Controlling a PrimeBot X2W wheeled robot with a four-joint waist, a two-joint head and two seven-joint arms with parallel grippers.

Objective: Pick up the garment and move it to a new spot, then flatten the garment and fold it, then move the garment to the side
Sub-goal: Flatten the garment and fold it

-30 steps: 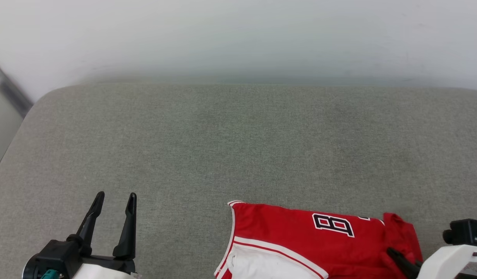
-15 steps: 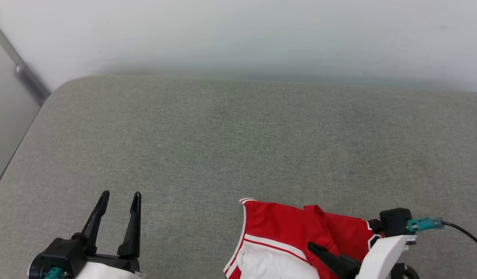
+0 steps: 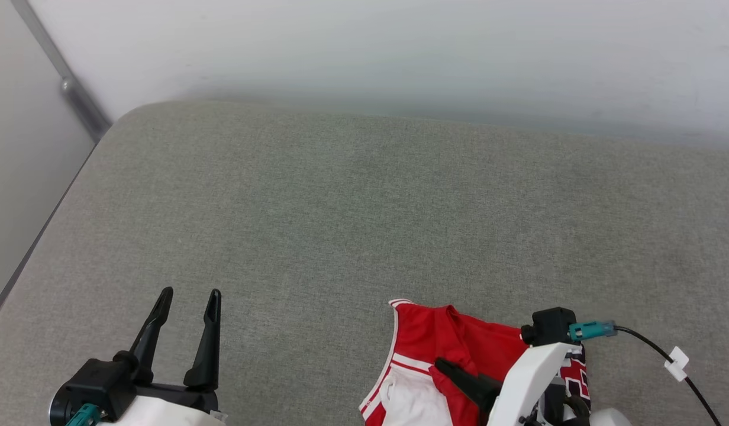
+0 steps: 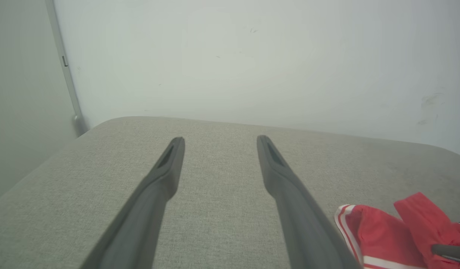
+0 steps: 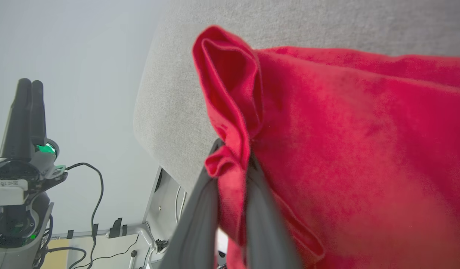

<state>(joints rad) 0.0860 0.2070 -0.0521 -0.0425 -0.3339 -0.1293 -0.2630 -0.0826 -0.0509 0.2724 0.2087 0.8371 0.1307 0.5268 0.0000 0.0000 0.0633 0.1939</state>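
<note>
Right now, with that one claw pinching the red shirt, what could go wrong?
1. The right gripper pinches only a thin bunched fold of the garment; the cloth could slip out if pulled.
2. The garment sits close to an edge of the grey padded surface, so a loose part might slide off.
3. The left gripper hangs open, apart from the cloth, so nothing pins the other side; it may bunch rather than fold flat.

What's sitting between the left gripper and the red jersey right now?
Nothing: the stretch is bare grey upholstery. The head view shows the open left gripper and the garment apart, with plain cushion surface between them.
</note>
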